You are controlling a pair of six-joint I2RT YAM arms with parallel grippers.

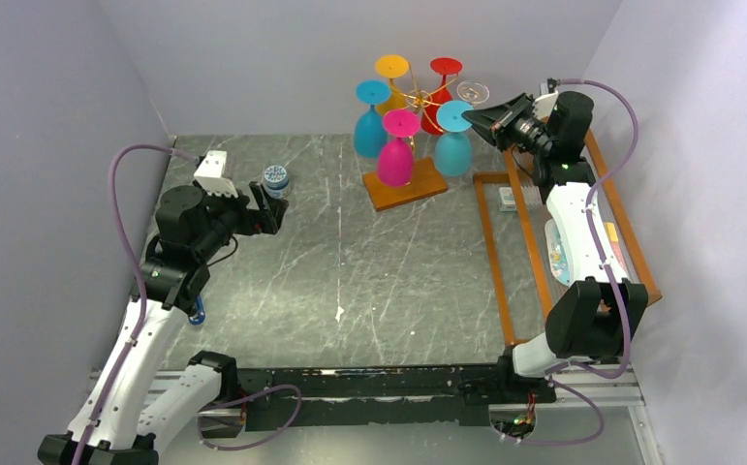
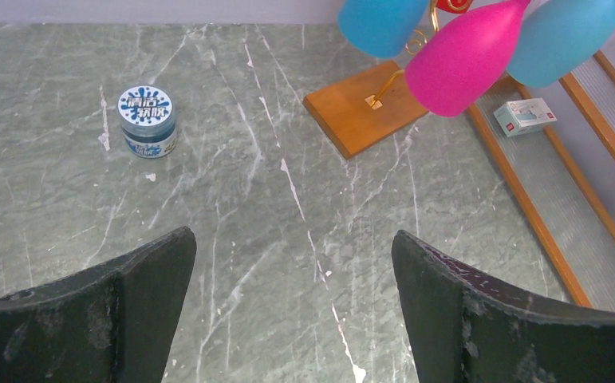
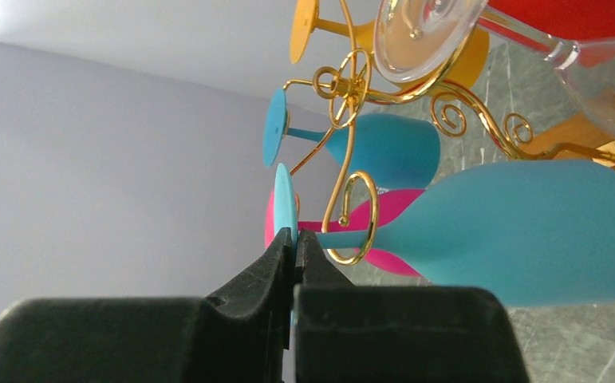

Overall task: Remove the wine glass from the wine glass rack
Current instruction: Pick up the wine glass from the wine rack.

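Note:
The wine glass rack [image 1: 425, 97] is a gold wire tree on a brown wooden base [image 1: 406, 184] at the back of the table. Several coloured glasses hang upside down on it. My right gripper [image 1: 478, 118] is shut on the flat foot of a blue wine glass [image 1: 453, 147] at the rack's right side. In the right wrist view the fingertips [image 3: 293, 237] pinch the blue foot [image 3: 284, 199], and the stem sits in a gold scroll [image 3: 352, 217]. My left gripper [image 1: 274, 211] is open and empty over the left of the table, far from the rack [image 2: 412, 40].
A small blue-lidded jar [image 1: 275, 178] stands at the back left, also in the left wrist view [image 2: 147, 120]. An orange wooden frame with clear rods [image 1: 544, 232] lies along the right side, holding a small box [image 1: 508, 199]. Pink [image 1: 395, 155], blue, yellow, red and clear glasses hang close together.

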